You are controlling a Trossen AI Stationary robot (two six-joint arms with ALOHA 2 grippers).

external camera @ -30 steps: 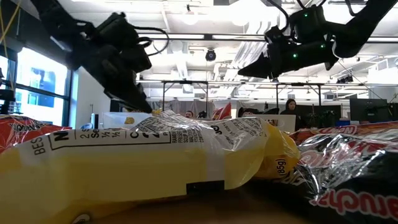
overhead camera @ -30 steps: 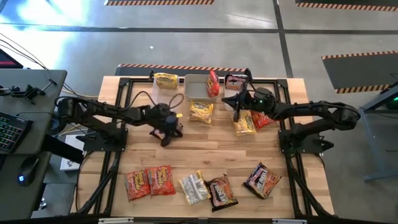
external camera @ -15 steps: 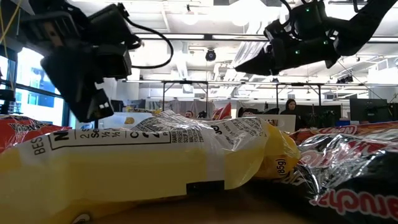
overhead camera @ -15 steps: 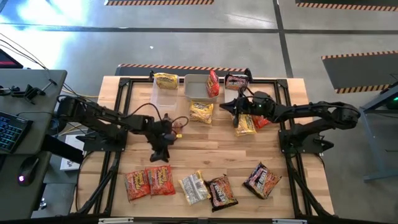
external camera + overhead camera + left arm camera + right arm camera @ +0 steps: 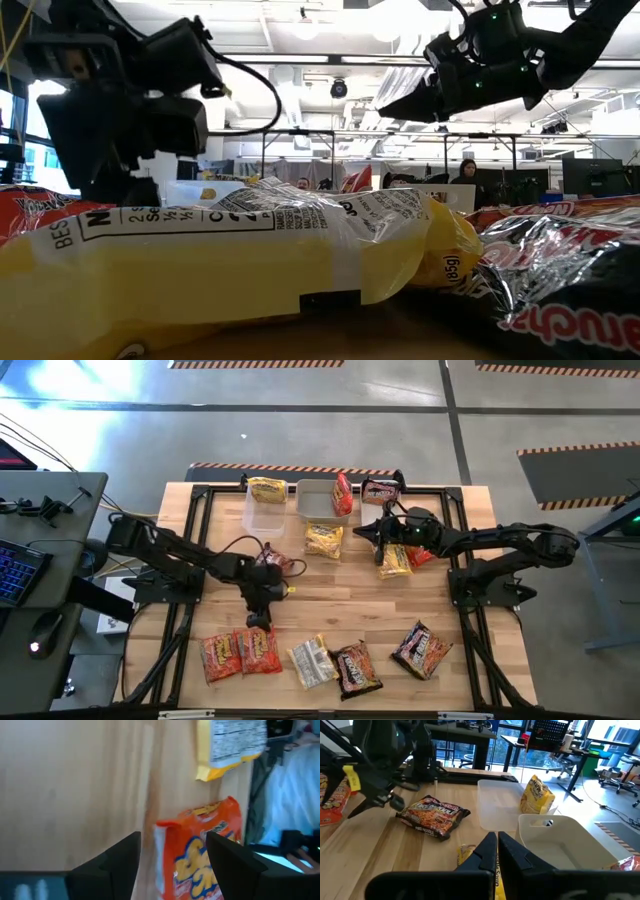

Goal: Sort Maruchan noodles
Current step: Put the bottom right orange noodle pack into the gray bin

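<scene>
— Where is the left gripper [image 5: 259, 622] right now?

— Low over the wooden desk [image 5: 330, 582], pointing toward the front row of packets. Its jaws are spread, nothing between them; in its wrist view a red-orange packet [image 5: 197, 852] lies just ahead of the fingers [image 5: 107, 862].

— And the dark packet [image 5: 272, 557] near that arm?

— Lying flat on the desk beside the left arm's wrist, apart from the jaws.

— The right gripper [image 5: 376, 532]?

— Raised near the back of the desk, by the middle and right tubs [image 5: 318, 501]. Its jaws are pressed together and hold nothing. A yellow packet [image 5: 324, 540] lies just beside it, another yellow one [image 5: 393, 559] under the arm, with a red-orange one [image 5: 421, 554] touching that.

— Where are the other noodles?

— Along the front edge: two red-orange packets [image 5: 241, 652] side by side, a pale yellow one [image 5: 311, 661], then two dark ones [image 5: 357, 669] further right. At the back, a yellow packet [image 5: 266, 489] stands at the far end of the left tub, a red one [image 5: 343, 493] leans in the middle tub, and a dark one [image 5: 380, 489] stands in the right tub.
</scene>
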